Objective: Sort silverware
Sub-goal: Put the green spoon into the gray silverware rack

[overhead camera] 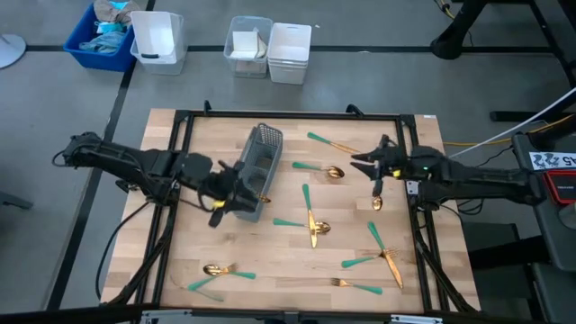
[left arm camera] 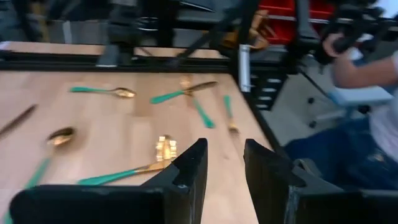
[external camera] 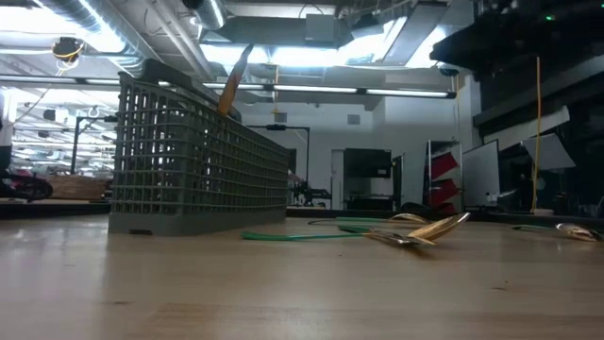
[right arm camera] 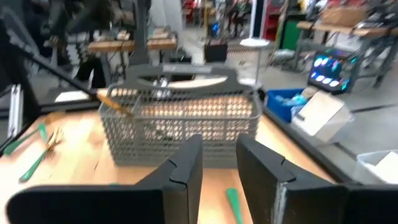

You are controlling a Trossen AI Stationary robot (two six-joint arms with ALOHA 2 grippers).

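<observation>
The grey mesh caddy (overhead camera: 256,171) stands just beside the left gripper (overhead camera: 236,191), with 1 gold-headed piece (external camera: 233,79) leaning out of its top, so the sorting looks barely begun. Both grippers carry nothing, jaws a narrow gap apart — the right gripper (overhead camera: 364,164) hovers between the loose teal-handled silverware (overhead camera: 310,225). Next, I judge, it must drop onto the spoon (overhead camera: 321,169) just beside it — pinching the slim handle squarely.
</observation>
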